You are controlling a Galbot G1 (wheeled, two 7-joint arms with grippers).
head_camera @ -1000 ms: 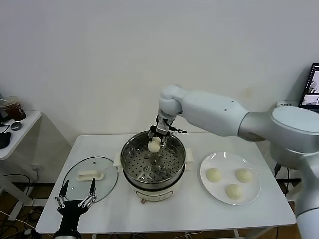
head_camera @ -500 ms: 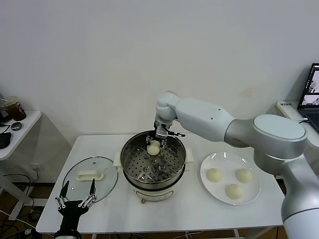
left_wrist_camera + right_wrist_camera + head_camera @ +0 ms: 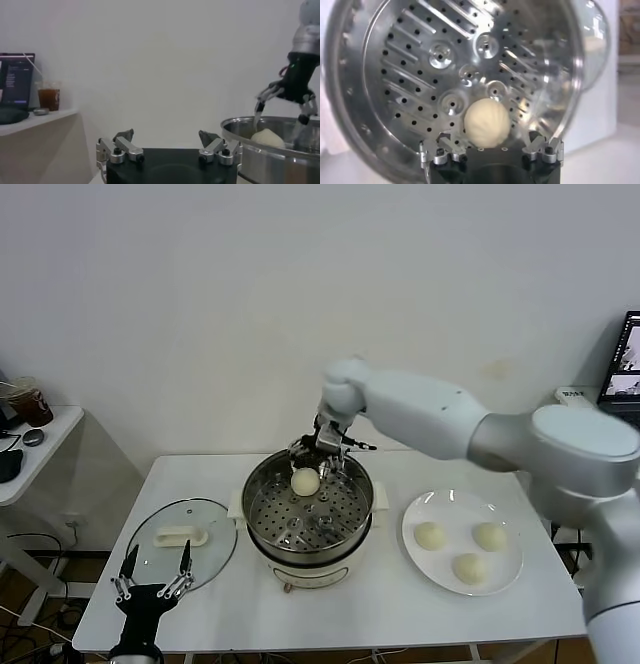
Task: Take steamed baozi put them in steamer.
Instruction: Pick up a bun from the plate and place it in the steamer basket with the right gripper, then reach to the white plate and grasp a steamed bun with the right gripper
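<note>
One cream baozi (image 3: 305, 481) lies on the perforated tray at the back of the steel steamer (image 3: 270, 546); it also shows in the right wrist view (image 3: 487, 122) and the left wrist view (image 3: 267, 137). My right gripper (image 3: 319, 449) hangs just above it, jaws spread wide, not touching it; in its own view (image 3: 490, 148) the fingers stand either side of the bun. Three more baozi (image 3: 429, 535) (image 3: 490, 536) (image 3: 469, 568) lie on the white plate (image 3: 415, 512) to the right of the steamer. My left gripper (image 3: 151, 580) is open and empty at the table's front left.
The glass lid (image 3: 208, 519) with its white handle lies flat to the left of the steamer, just beyond my left gripper. A side table with a drink cup (image 3: 30, 402) stands at far left. A laptop screen (image 3: 626, 356) is at far right.
My right gripper lowered the baozi onto the steamer's tray, then opened and let it go. The left arm has not moved.
</note>
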